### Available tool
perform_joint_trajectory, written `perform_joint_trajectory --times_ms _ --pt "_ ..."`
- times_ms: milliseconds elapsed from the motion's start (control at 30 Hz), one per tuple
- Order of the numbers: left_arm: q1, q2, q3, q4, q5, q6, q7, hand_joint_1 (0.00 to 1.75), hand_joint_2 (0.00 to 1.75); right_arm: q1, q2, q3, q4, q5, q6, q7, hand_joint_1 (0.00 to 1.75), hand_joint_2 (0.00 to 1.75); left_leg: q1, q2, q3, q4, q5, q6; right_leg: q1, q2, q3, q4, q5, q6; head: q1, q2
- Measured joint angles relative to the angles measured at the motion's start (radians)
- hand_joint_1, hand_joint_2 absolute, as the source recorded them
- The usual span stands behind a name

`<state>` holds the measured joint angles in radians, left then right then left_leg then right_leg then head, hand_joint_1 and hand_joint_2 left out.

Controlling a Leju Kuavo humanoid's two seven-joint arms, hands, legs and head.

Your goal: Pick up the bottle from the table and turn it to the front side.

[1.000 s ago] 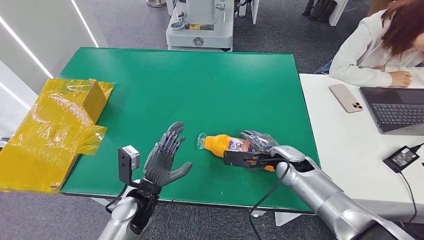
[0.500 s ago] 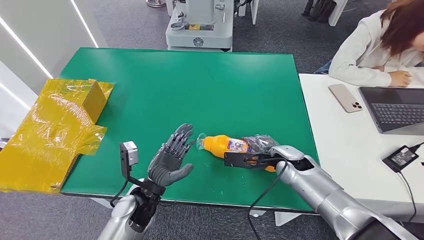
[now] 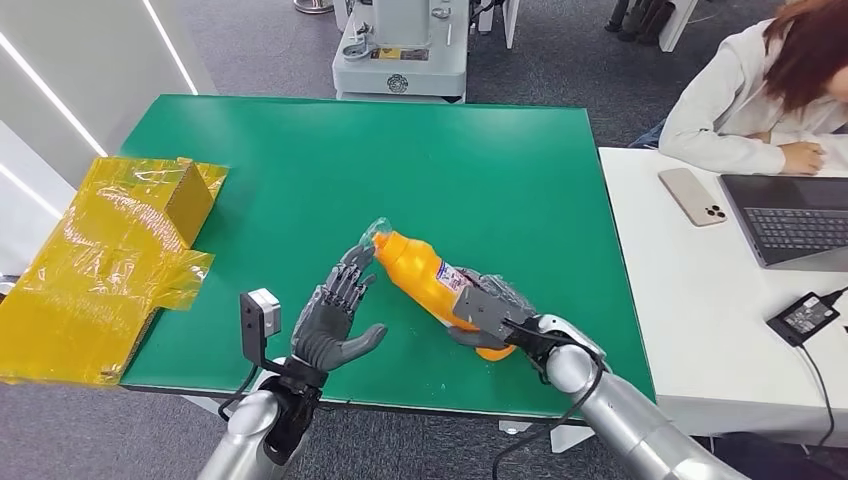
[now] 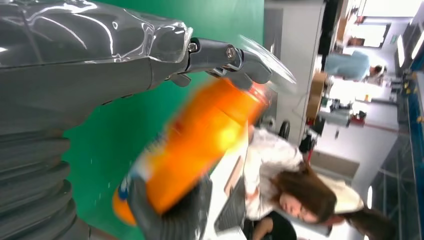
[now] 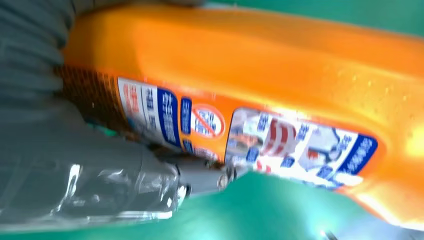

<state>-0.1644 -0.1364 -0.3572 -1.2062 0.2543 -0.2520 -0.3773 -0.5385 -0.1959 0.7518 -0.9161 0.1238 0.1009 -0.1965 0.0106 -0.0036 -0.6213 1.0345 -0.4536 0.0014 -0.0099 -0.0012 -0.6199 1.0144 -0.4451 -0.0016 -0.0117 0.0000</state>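
bottle [image 3: 425, 276] | tilted, cap up-left (toward left) | right robot hand [image 3: 490, 312] grips base | left robot hand [image 3: 335, 320] empty, spread

Lighting is bright, even and diffuse, from overhead. In the head view the table [image 3: 300, 170] is sharp and evenly lit, with soft, faint shadows under the hands; white light strips streak the wall at upper left. The yellow wrap [image 3: 100, 260] glints. The left wrist view is motion-blurred on the bottle [image 4: 200, 145], with glare on the clear hand cover [image 4: 100, 30] and an overexposed background. The right wrist view is soft and smeared, the label [image 5: 240, 130] barely legible.
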Motion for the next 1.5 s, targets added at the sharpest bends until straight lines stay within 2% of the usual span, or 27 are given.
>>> perform_joint_trajectory --times_ms 100,200,500,633,767,1067,1300,1500 --pt "0.002 0.001 0.015 0.000 -0.005 0.024 -0.006 0.00 1.75 0.091 0.020 -0.068 -0.102 -0.032 -0.097 -0.069 1.75 1.75 0.000 -0.002 -0.001 0.000 0.000 0.000 0.000 -0.002 0.000 0.000 -0.002 0.000 0.000 0.000" --pt "0.009 0.005 0.037 0.000 0.018 0.015 -0.002 0.00 1.75 0.161 0.033 -0.116 -0.193 -0.002 -0.172 -0.092 1.75 1.75 0.000 -0.002 -0.001 0.000 -0.001 -0.001 0.000 -0.001 0.000 0.000 -0.002 0.000 0.000 0.000" --pt "-0.017 0.009 0.052 0.032 0.044 -0.062 0.027 0.00 1.75 0.254 0.080 -0.213 -0.319 0.063 -0.174 -0.069 1.75 1.75 0.000 -0.001 -0.001 0.000 -0.002 0.000 0.000 -0.001 0.000 0.000 -0.002 0.000 0.000 0.000" --pt "-0.069 0.009 0.036 0.062 0.060 -0.133 0.044 0.00 1.75 0.259 0.101 -0.226 -0.290 0.087 -0.143 -0.070 1.75 1.75 0.000 -0.001 0.000 0.000 -0.001 0.000 0.000 -0.001 0.000 0.000 -0.002 0.000 0.000 0.000" --pt "-0.153 0.002 -0.014 0.096 0.064 -0.164 0.052 0.00 1.75 0.248 0.132 -0.227 -0.219 0.116 -0.128 -0.081 1.75 1.75 0.000 -0.002 0.000 0.000 -0.001 0.000 0.000 -0.002 0.000 0.000 -0.002 0.000 0.000 0.000" --pt "-0.323 -0.065 -0.112 0.260 0.098 -0.176 0.087 0.00 1.75 0.165 0.182 -0.225 -0.054 0.154 -0.159 -0.065 1.75 1.75 0.000 -0.001 0.000 0.001 -0.001 0.000 0.000 -0.001 0.000 0.000 -0.002 0.000 0.000 0.000" --pt "-0.386 -0.084 -0.193 0.410 0.032 -0.118 0.035 0.00 1.75 0.196 0.175 -0.241 -0.042 0.172 -0.178 -0.033 1.75 1.75 0.000 0.000 0.000 0.001 -0.003 -0.001 0.000 0.000 0.000 0.000 -0.002 0.001 0.000 0.000" --pt "-0.427 -0.081 -0.239 0.509 -0.069 -0.011 -0.002 0.00 1.75 0.202 0.174 -0.241 -0.041 0.213 -0.179 -0.012 1.75 1.75 0.000 0.000 0.000 0.001 -0.003 -0.001 0.000 0.000 0.000 0.000 -0.002 0.000 0.000 0.000"
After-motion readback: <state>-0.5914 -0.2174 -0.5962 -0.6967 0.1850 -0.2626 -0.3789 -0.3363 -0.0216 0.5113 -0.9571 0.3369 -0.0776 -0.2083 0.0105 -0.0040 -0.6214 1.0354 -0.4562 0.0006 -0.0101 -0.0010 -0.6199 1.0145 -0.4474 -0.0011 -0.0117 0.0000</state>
